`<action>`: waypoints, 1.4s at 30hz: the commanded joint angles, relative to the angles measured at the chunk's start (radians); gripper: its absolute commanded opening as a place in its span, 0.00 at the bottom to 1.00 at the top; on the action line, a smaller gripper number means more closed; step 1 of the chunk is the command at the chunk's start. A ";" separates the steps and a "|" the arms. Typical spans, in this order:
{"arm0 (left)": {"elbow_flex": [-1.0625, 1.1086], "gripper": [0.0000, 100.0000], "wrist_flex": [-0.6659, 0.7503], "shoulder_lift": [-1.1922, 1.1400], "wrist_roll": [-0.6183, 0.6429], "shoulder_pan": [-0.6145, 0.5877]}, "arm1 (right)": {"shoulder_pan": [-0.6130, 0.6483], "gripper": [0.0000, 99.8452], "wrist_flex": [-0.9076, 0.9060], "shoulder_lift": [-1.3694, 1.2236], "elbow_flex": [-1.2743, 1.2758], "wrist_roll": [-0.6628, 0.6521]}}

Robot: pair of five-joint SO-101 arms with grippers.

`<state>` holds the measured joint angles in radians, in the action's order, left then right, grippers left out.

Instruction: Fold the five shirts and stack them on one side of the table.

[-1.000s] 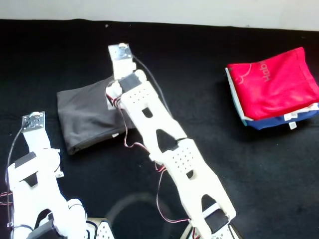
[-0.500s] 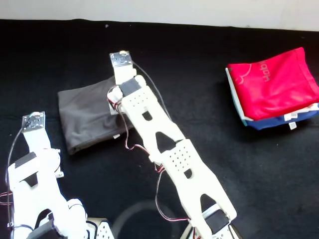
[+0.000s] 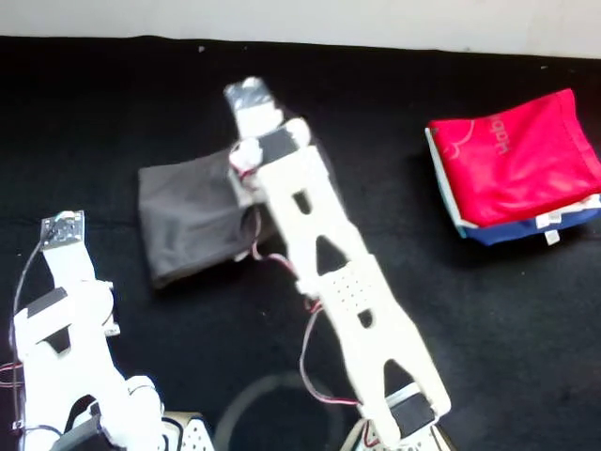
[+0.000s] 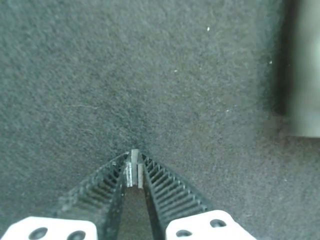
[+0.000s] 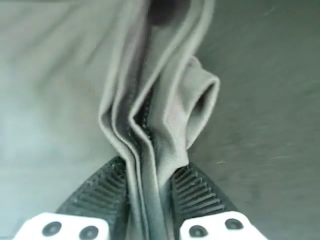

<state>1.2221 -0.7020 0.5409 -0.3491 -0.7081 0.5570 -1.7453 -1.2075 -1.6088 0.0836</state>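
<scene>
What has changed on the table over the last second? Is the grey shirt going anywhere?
The right pincer, shut on the folded grey shirt, has dragged it across the black table toward the stack of folded shirts, and its arm swung the same way. The left pincer kept its place, and the stack did not move.

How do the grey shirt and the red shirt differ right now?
The grey shirt lies alone on the table; the red shirt tops a stack. The grey shirt's edge is bunched in the shut right gripper; the red shirt lies flat, untouched. Both are folded.
</scene>
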 commanded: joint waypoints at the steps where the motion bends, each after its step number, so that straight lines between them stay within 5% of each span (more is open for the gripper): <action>1: 0.002 0.01 0.015 0.016 -0.011 0.002 | -0.107 0.01 -0.022 0.042 -0.097 -0.040; 4: 0.002 0.01 0.017 0.016 -0.011 0.002 | -0.189 0.01 -0.022 0.145 -0.048 -0.051; 19: 0.002 0.01 0.017 0.016 -0.011 0.002 | -0.472 0.01 -0.016 0.969 0.728 -0.528; 27: 0.002 0.01 0.017 0.016 -0.011 0.002 | -0.648 0.01 -0.012 1.029 0.727 -0.690; 42: 0.002 0.01 0.017 0.016 -0.011 0.002 | -0.911 0.01 0.259 0.914 0.730 -0.790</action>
<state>1.2221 -0.6974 0.5409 -0.3491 -0.7081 -0.3145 -1.5321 -0.2624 -0.8692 -0.6437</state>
